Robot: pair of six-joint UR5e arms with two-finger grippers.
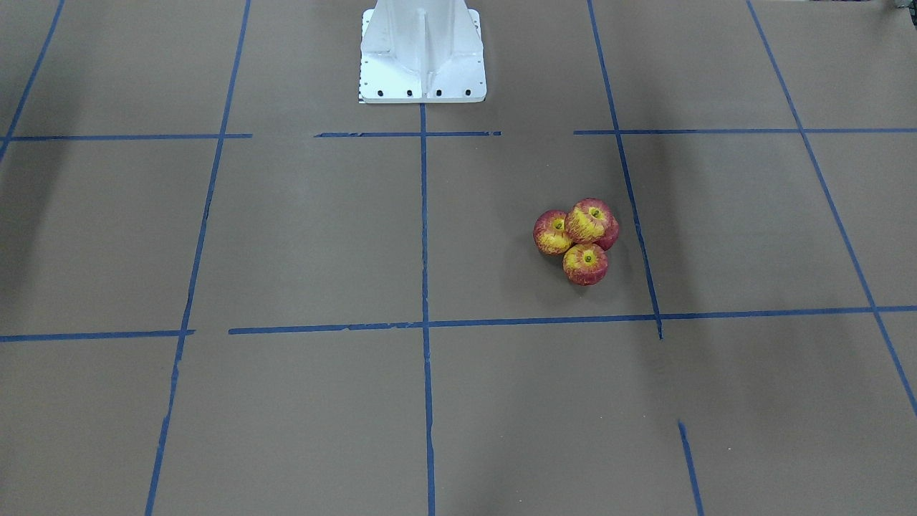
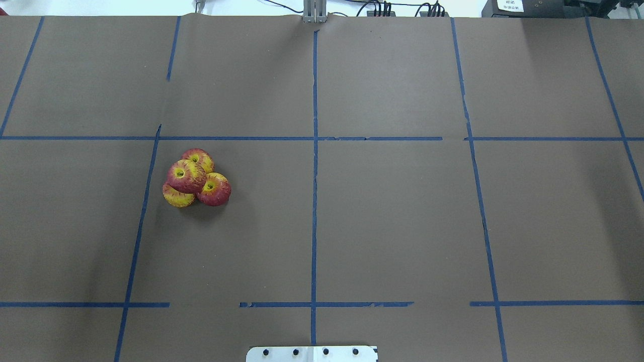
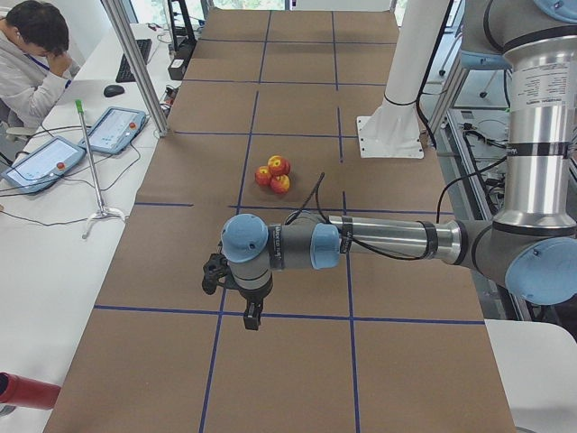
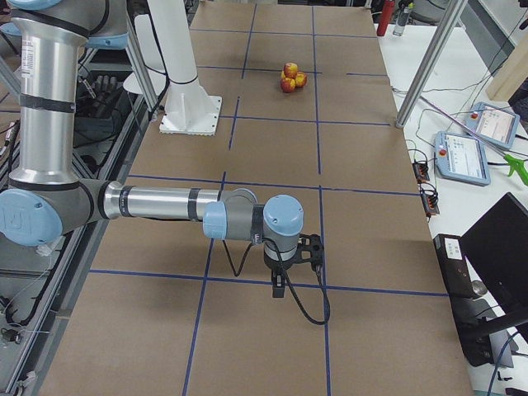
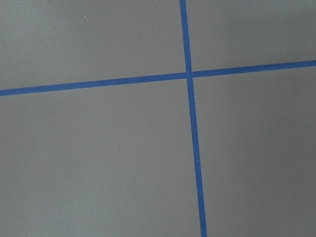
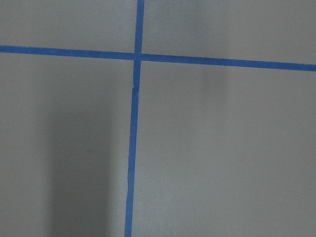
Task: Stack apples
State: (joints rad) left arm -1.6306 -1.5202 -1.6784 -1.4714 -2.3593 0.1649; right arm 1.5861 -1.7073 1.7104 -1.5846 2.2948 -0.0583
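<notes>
Hanging over the taped brown table, the left gripper pointed straight down, well apart from the fruit. You could not tell whether its jaws stood apart or together, nor those of the right gripper at the opposite end. Farther along, the apples sat clustered, three touching on the paper and a fourth apple resting in the hollow between them, which likely kept it from rolling. No bowl or tray held them.
</notes>
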